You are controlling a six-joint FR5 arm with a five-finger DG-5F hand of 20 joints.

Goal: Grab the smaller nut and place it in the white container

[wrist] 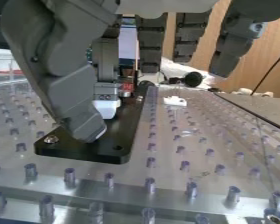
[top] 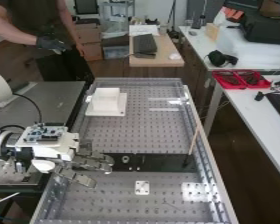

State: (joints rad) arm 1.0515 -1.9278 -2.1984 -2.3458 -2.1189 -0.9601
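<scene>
Dark grey hand (top: 94, 162) over black plate (wrist: 126, 136), white piece (wrist: 175, 101) nearby, clear pegs (wrist: 150, 184)

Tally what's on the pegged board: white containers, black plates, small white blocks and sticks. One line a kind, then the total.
White container: 1
Black plate: 1
Small white block: 1
Stick: 1
Total: 4

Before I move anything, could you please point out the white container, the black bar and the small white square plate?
White container (top: 106, 104): high view, side wall facing the camera.
Black bar (wrist: 123, 134): wrist view, bare top surface near one end.
Small white square plate (top: 142, 188): high view, middle of its face.
</scene>
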